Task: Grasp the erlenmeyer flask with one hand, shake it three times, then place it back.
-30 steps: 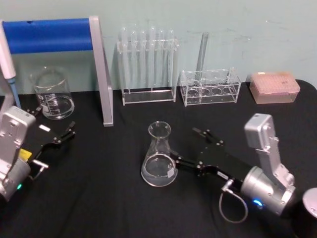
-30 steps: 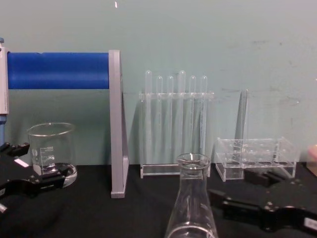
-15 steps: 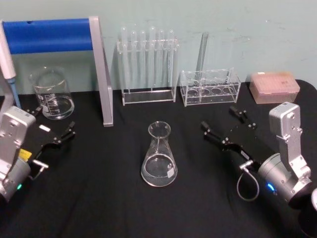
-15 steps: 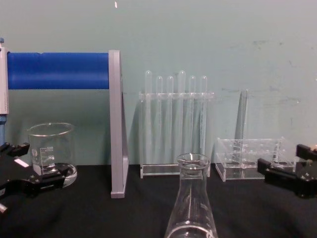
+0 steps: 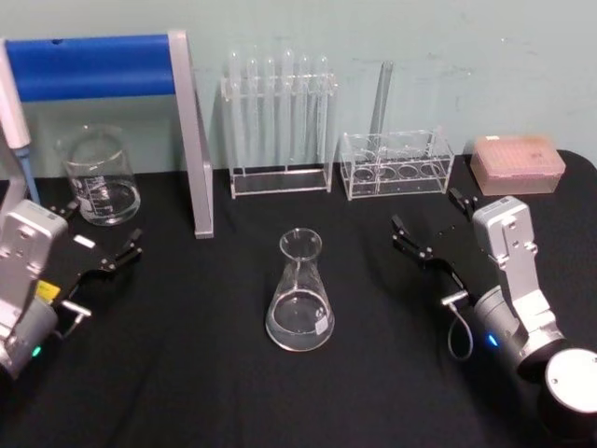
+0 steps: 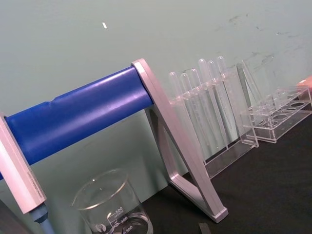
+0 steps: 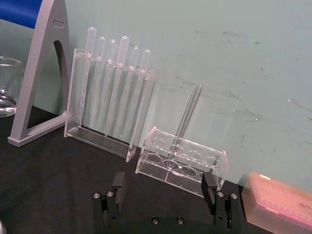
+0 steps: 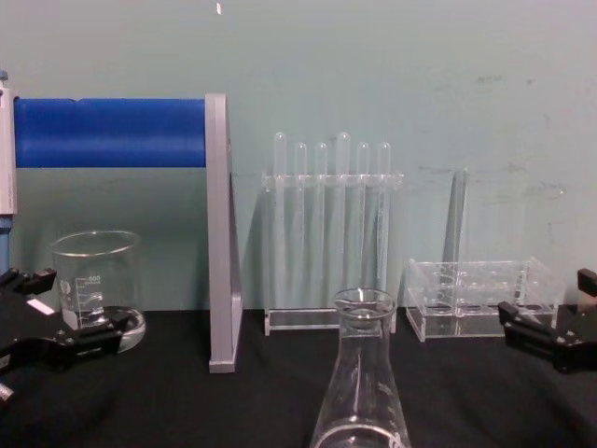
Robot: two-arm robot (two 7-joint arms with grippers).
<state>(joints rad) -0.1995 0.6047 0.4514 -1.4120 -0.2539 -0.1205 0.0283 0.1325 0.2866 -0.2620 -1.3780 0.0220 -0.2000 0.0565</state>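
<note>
The black table (image 5: 205,373) carries the whole lab set, and at its back left stands the largest piece, a stand with a blue roller bar (image 5: 89,65) on a grey upright. Along the wall beside it are a rack of test tubes (image 5: 278,121), a low clear tube holder (image 5: 396,166) and a pink tip box (image 5: 518,164), with a graduated beaker (image 5: 96,175) at the far left. The erlenmeyer flask (image 5: 300,291) stands upright on its wide base near the middle of the table, a little clear liquid in the bottom, with nothing touching it. The right gripper (image 5: 431,226) sits well apart from the flask on its right side, just in front of the tube holder, its two black fingers spread wide with nothing between them, as the right wrist view confirms. The left gripper (image 5: 101,238) rests at the left edge near the beaker, its fingers also apart and empty, apparently parked. Judged from this layout, the flask is on the table and no grasp is in hand, so either the grasping step has yet to begin or the set-down is done; the pictures alone cannot settle which. If the grasp is next, the right gripper would have to travel leftward and low, straddle the narrowing neck and close squarely, since smooth tapered glass may slip downward out of a loose hold.
</note>
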